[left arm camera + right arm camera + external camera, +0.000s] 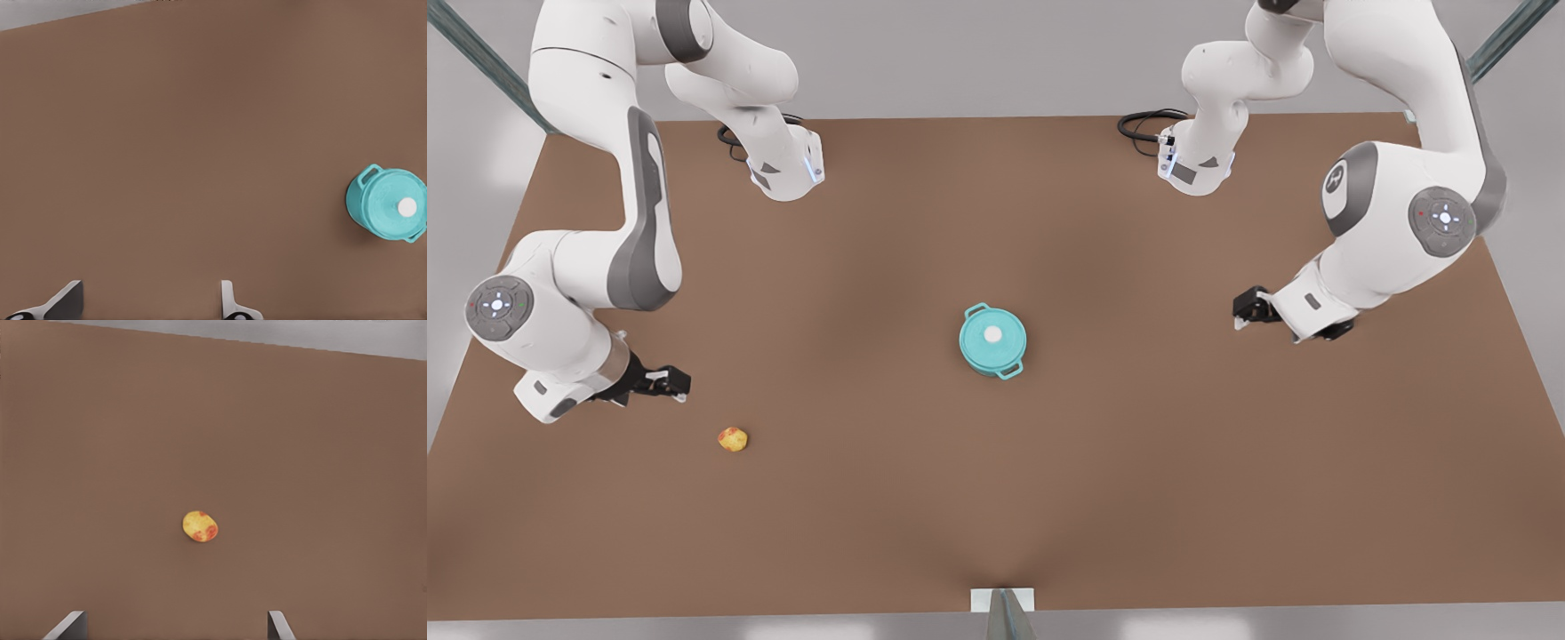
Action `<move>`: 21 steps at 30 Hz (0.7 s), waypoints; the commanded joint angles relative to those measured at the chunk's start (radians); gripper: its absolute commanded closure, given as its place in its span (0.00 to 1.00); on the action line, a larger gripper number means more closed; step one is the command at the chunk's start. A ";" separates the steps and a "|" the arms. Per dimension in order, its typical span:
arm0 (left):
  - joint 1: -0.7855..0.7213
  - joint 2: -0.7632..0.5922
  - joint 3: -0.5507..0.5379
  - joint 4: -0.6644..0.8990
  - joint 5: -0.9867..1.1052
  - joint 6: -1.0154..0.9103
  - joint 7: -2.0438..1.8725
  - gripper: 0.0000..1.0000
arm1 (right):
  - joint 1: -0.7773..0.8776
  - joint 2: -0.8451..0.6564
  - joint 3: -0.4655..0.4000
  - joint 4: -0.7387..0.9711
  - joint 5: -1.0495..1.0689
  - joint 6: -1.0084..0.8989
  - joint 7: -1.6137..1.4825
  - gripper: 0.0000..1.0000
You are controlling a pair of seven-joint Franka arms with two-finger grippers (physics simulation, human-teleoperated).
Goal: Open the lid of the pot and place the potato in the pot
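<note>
A small round teal pot point(993, 342) with two little loop handles stands near the middle of the brown tabletop point(996, 498), and the flat round teal pot lid point(992, 336) with its small white knob sits closed on top of it, covering the opening. The small lumpy yellow potato point(733, 438) with orange-red patches lies on the bare table well apart from the pot, toward the front view's left and nearer the front edge. The right gripper point(679, 383) hangs above the table at the front view's left, near the potato but not touching it; in the right wrist view the potato point(200, 526) lies on the brown surface ahead of the two spread fingertips point(70, 623), which hold nothing. The left gripper point(1240, 311) hangs at the front view's right, well apart from the pot; in the left wrist view its fingertips point(63, 300) are also spread and empty, and the lidded pot point(385, 204) stands off to one side of them, the lid's white knob point(407, 207) facing up.
</note>
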 commanded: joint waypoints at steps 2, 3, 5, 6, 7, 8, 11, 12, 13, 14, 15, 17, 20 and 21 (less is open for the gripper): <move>-0.001 0.005 -0.003 0.004 -0.012 0.038 0.072 0.00 | 0.008 0.000 0.000 0.001 0.000 0.027 -0.061 0.00; 0.000 0.005 -0.006 -0.002 -0.016 0.035 0.075 0.00 | 0.025 0.000 0.000 0.001 -0.003 0.027 -0.063 0.00; -0.050 0.022 -0.054 0.019 -0.006 0.040 -0.057 0.00 | 0.071 0.000 0.002 0.001 -0.003 0.027 -0.152 0.00; -0.111 0.045 -0.055 0.044 -0.003 0.037 -0.076 0.00 | 0.085 -0.005 0.002 0.001 -0.001 0.027 -0.305 0.00; -0.202 0.083 -0.055 0.085 0.016 0.037 -0.187 0.00 | 0.090 -0.005 0.003 0.001 -0.003 0.027 -0.523 0.00; -0.332 0.143 -0.055 0.152 0.086 0.035 -0.418 0.00 | 0.091 -0.009 0.001 0.002 -0.001 0.025 -0.560 0.00; -0.487 0.313 -0.106 0.332 0.082 0.035 -0.865 0.00 | 0.096 -0.009 0.020 0.019 0.000 0.027 -0.644 0.00; -0.524 0.342 -0.118 0.334 0.088 0.049 -0.980 0.00 | 0.096 -0.005 0.023 0.018 -0.001 0.035 -0.644 0.00; -0.546 0.376 -0.118 0.332 0.086 0.106 -1.072 0.00 | 0.104 0.001 0.023 0.018 -0.012 0.044 -0.652 0.00; -0.563 0.410 -0.118 0.337 0.086 0.192 -1.172 0.00 | 0.107 0.008 0.023 0.012 -0.081 0.073 -0.652 0.00; -0.582 0.451 -0.117 0.370 0.089 0.213 -1.181 0.00 | 0.107 0.023 0.023 0.007 -0.109 0.114 -0.653 0.00; -0.604 0.494 -0.117 0.389 0.171 0.213 -1.189 0.00 | 0.104 0.040 0.023 -0.037 -0.110 0.215 -0.667 0.00; -0.615 0.554 -0.117 0.387 0.228 0.232 -1.186 0.00 | 0.100 0.109 0.015 -0.048 -0.110 0.274 -0.678 0.00; -0.615 0.574 -0.115 0.381 0.228 0.238 -1.186 0.00 | 0.096 0.130 0.015 -0.048 -0.107 0.272 -0.672 0.00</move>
